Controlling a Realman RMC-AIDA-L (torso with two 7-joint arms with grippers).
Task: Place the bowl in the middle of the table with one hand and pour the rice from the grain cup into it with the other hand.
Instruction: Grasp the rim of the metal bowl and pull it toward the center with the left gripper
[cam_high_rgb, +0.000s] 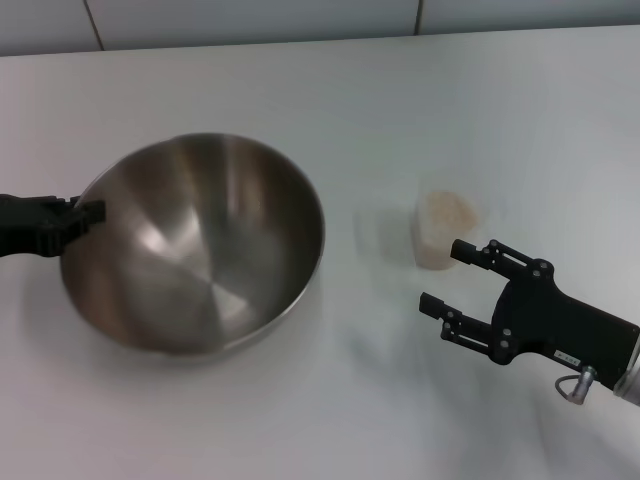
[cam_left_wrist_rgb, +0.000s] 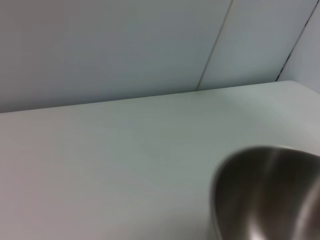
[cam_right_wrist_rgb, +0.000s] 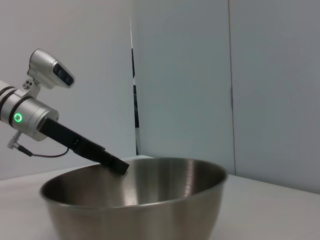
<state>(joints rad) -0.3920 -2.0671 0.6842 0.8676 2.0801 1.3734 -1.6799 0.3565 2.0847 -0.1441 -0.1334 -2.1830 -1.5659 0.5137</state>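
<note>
Bowl (cam_high_rgb: 195, 245) mouth-up, left gripper (cam_high_rgb: 92, 212) closing on left rim | grain cup (cam_high_rgb: 445, 230) upright, right | right gripper (cam_high_rgb: 452, 277) open, near cup

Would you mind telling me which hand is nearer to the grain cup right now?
The right. The right hand is open just in front of the grain cup, not touching it. The left hand is at the bowl rim, across the bowl from the cup.
</note>
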